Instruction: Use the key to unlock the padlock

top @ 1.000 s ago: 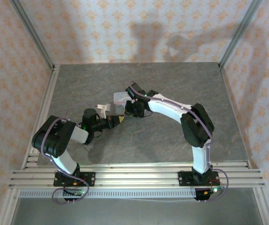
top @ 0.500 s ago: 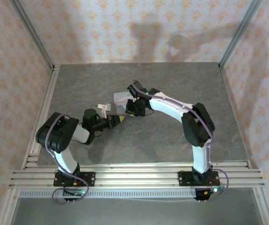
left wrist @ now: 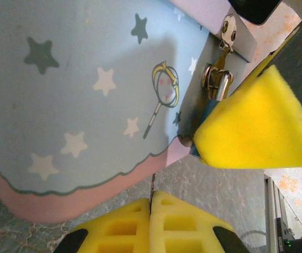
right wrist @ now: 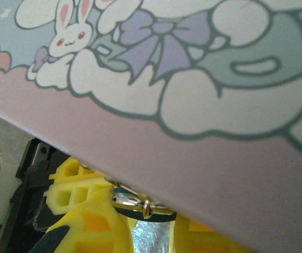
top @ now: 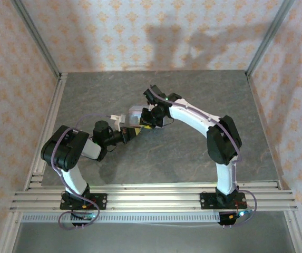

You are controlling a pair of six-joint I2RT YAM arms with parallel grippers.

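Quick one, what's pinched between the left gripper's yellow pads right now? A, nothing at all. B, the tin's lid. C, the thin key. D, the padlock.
C: the left gripper has its pads pressed together on the key, its thin blade sticking out toward the tin, while the padlock hangs apart at the tin's hasp.

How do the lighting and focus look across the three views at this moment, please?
Top external: even light, with arm shadows thrown on the back wall. Left wrist: the cartoon tin is crisp, and a soft shadow lies on it beside the padlock. Right wrist: the close tin lid looks slightly soft, and the padlock's shackle glints.
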